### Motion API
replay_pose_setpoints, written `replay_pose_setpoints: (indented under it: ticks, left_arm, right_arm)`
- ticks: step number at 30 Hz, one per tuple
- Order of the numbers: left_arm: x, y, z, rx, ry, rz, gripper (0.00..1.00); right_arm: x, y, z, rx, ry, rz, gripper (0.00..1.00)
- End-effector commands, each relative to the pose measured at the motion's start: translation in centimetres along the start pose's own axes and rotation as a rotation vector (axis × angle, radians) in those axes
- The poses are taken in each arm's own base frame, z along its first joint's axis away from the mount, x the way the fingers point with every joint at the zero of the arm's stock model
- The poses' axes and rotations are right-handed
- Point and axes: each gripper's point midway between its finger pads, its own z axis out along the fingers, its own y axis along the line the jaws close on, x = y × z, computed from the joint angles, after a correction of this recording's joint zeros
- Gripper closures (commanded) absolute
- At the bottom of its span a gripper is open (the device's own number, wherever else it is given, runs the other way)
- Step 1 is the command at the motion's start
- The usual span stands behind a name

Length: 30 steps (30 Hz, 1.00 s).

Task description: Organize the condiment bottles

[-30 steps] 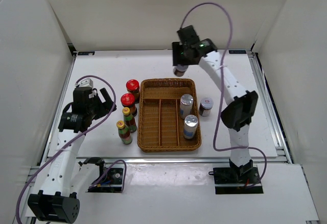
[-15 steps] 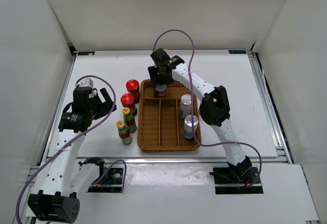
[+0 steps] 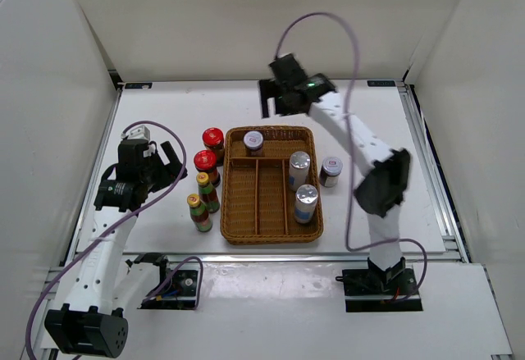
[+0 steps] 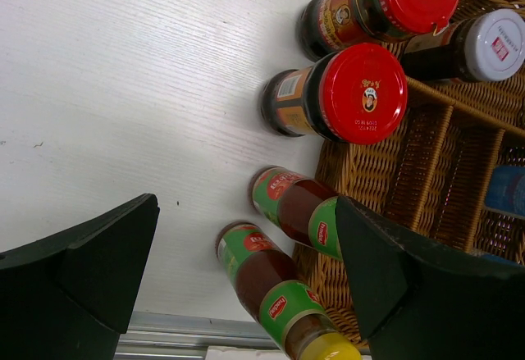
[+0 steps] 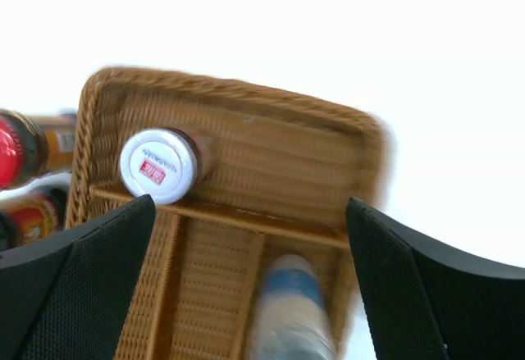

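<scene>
Condiment bottles, eight in all, every one upright (long axis vertical).

In the wicker tray (image 3: 271, 129):
- white-lidded jar (image 3: 253, 140), at the left end of the far cross compartment
- far silver-topped cylinder (image 3: 299, 163) and near silver-topped cylinder (image 3: 306, 201), both in the right-hand long compartment

On the table (image 3: 164, 114):
- second white-lidded jar (image 3: 331, 170), just beside the tray's right rim
- far red-lidded jar (image 3: 213, 138) and near red-lidded jar (image 3: 205, 161), just beside the left rim
- far yellow-capped bottle (image 3: 203, 184) and near yellow-capped bottle (image 3: 195, 207), along that same rim, closer to the arm bases

Right gripper (image 5: 250, 202): jaws spread wide with nothing between them, hanging above the tray's far edge.

Left gripper (image 4: 246, 212): jaws likewise wide and empty, held above the table to the left of the red-lidded jars and the bottles.

Deciding relation (a judgement): the second white-lidded jar lies toward the bases and to the right of the right gripper, on that arm's own side of the tray, so the right arm is the nearer. With the jar's axis vertical, a descent from above suits it. Its likely place is the cross compartment beside its mate. The four items at the left rim fall to the left arm.
</scene>
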Motion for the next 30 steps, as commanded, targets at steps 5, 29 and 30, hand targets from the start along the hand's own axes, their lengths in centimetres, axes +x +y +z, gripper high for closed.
replay_pose_setpoints:
  ticks: [5,29,30]
  left_arm:
    - [0.1,-0.1,0.0,0.011,0.0,0.007,0.0]
    - [-0.5,-0.4,-1.1,0.034,-0.046,0.005,0.0]
    - [-0.5,-0.4,-1.1,0.034,-0.046,0.005,0.0]
  right_arm:
    - [6.1,-13.0,-4.7,0.182,0.129,0.232,0.0]
    - [16.8,-17.2,0.0,0.235,0.345,0.332,0.57]
    - [16.0,-17.3,-0.8,0.237,0.312,0.333,0.64]
